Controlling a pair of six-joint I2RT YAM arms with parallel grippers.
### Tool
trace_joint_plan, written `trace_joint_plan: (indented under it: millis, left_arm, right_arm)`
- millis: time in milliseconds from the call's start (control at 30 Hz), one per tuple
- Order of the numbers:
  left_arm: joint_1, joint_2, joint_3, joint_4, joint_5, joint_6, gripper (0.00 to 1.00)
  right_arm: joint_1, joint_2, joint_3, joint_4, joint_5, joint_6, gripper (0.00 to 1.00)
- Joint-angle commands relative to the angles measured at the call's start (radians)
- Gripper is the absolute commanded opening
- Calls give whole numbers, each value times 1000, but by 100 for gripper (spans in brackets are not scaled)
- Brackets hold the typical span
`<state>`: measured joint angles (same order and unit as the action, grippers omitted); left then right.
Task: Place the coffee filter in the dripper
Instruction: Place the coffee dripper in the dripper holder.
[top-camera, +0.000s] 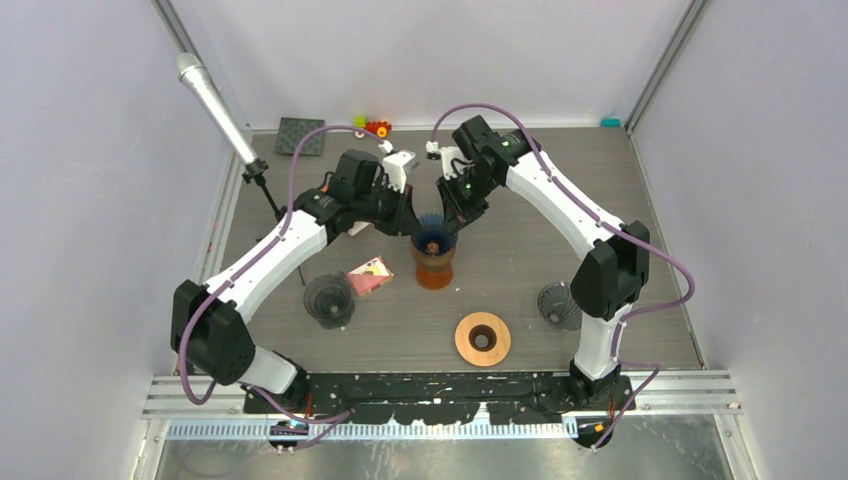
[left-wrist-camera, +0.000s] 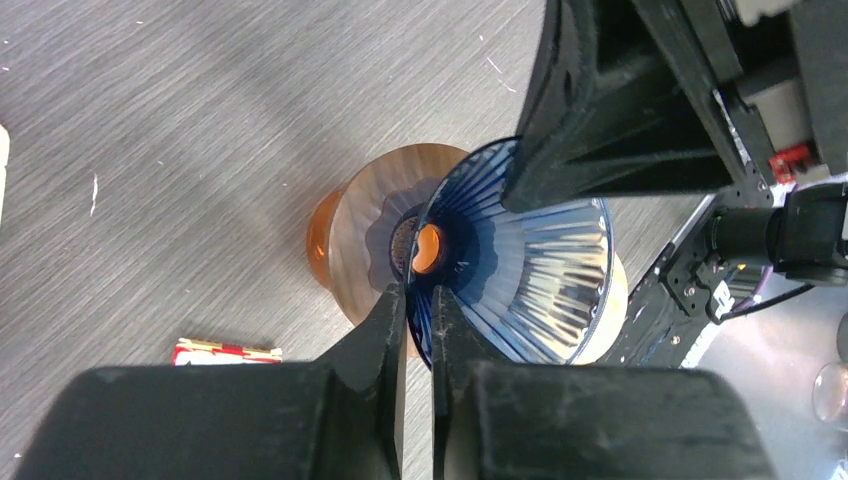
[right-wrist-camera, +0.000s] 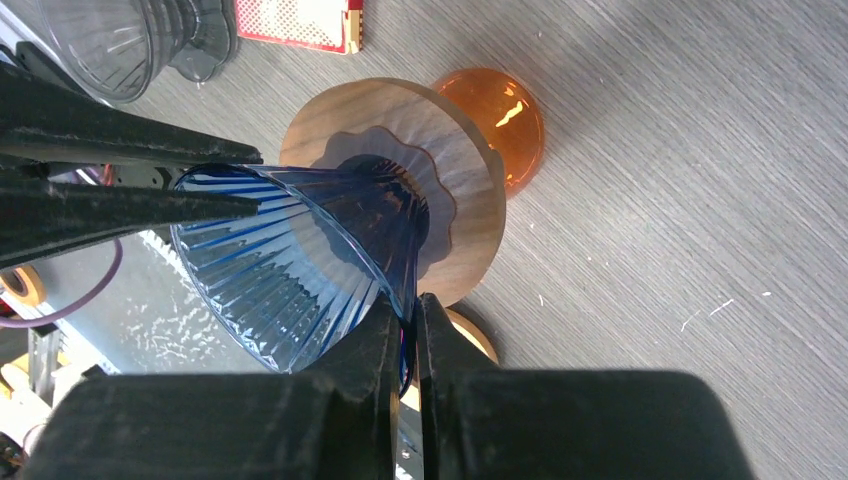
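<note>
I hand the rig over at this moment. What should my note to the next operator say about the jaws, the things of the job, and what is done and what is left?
Left gripper: jaws shut on the rim of the blue cone.
Right gripper: jaws shut on the other side of that rim.
Blue cone: narrow end at the hole of the wooden collar, which lies on the orange carafe.
Done: cone brought to the collar. I cannot tell whether it sits level.
Left: probably seat it, open both jaws, withdraw. No paper filter is visible.
</note>
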<state>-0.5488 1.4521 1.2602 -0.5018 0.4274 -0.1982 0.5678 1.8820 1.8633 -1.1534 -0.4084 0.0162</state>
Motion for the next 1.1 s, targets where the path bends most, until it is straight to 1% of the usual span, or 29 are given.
trace_joint_plan:
  millis: [0, 367, 533, 800, 1067]
  left_arm:
    - [-2, 26, -17, 18, 74, 6, 1]
    - [-11, 62, -58, 15, 78, -12, 0]
    - [-15, 85, -64, 0, 49, 3, 0]
    - [-18, 121, -67, -17, 42, 17, 0]
    - [-28, 133, -113, 2, 30, 53, 0]
  right_arm:
    - [5, 14, 5, 9, 43, -9, 1]
    - [5, 39, -22, 29, 65, 0, 1]
    - [5, 54, -55, 55, 68, 12, 0]
    - [5, 82, -65, 62, 76, 12, 0]
    - [26, 79, -104, 96, 129, 3, 1]
